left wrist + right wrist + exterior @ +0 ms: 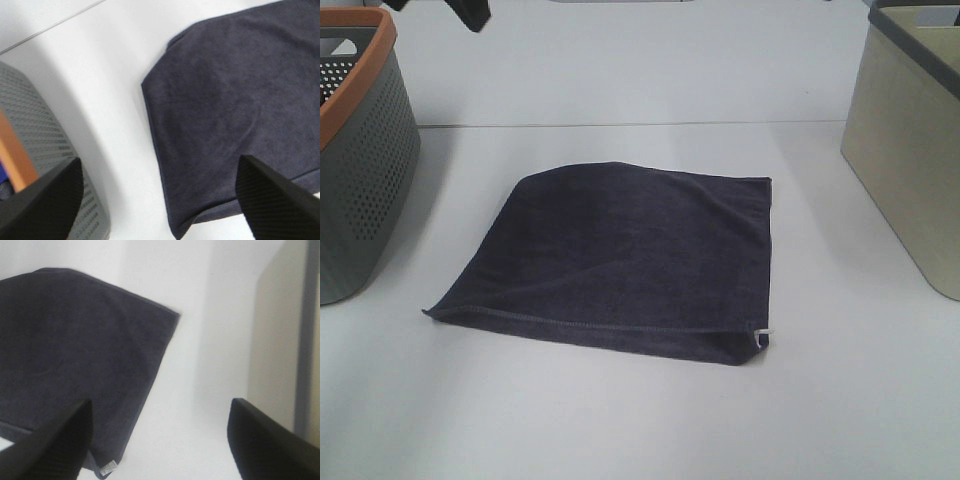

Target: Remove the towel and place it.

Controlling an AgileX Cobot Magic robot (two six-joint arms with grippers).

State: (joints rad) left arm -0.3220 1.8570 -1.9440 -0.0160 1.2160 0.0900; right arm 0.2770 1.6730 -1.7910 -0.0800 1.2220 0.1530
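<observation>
The towel (630, 260) is dark charcoal terry cloth lying flat in the middle of the white table, with a stitched hem along its near edge and a small white tag (761, 337) at the near right corner. My left gripper (159, 167) is open and empty, high above the towel's left side (230, 100). My right gripper (161, 410) is open and empty, high above the towel's right side (75, 350); the tag (107, 468) shows there too. In the exterior view only a dark part of the left arm (470, 12) shows, at the top edge.
A grey perforated basket with an orange rim (360, 150) stands at the left edge, also in the left wrist view (45, 135). A beige bin with a dark rim (910, 150) stands at the right, also in the right wrist view (280, 340).
</observation>
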